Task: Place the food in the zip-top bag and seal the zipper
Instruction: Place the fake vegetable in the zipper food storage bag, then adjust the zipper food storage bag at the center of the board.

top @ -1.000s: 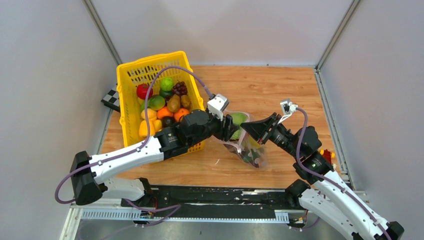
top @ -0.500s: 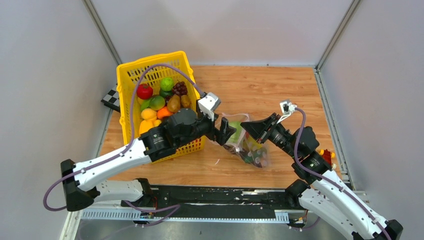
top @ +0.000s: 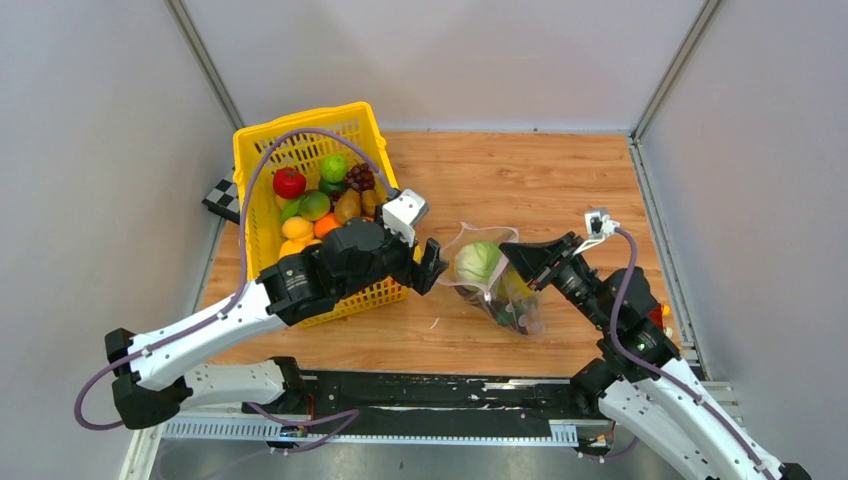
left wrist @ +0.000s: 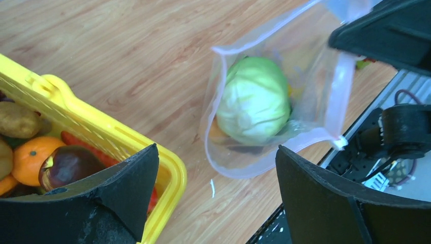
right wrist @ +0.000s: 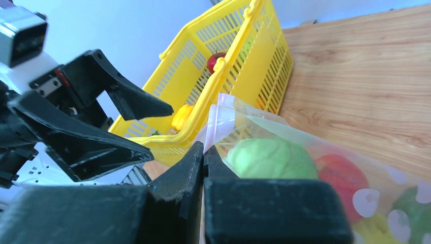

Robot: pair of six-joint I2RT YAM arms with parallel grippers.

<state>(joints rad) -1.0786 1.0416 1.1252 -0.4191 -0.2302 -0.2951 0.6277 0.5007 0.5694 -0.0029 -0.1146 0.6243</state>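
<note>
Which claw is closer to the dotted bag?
Right. The right gripper pinches the zip-top bag at its rim; the left gripper hangs open apart from it, by the yellow basket.

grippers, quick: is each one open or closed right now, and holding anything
Left gripper: open, holding nothing.
Right gripper: closed, pinching the rim of the bag.

The zip-top bag (left wrist: pixel 310 66) is clear, glossy plastic film; the cabbage (left wrist: pixel 254 99) glossy moulded plastic; the basket (left wrist: pixel 117 134) smooth yellow plastic lattice; the table (left wrist: pixel 127 46) smooth satin wood; the left gripper (left wrist: pixel 216 157) matt black plastic.
</note>
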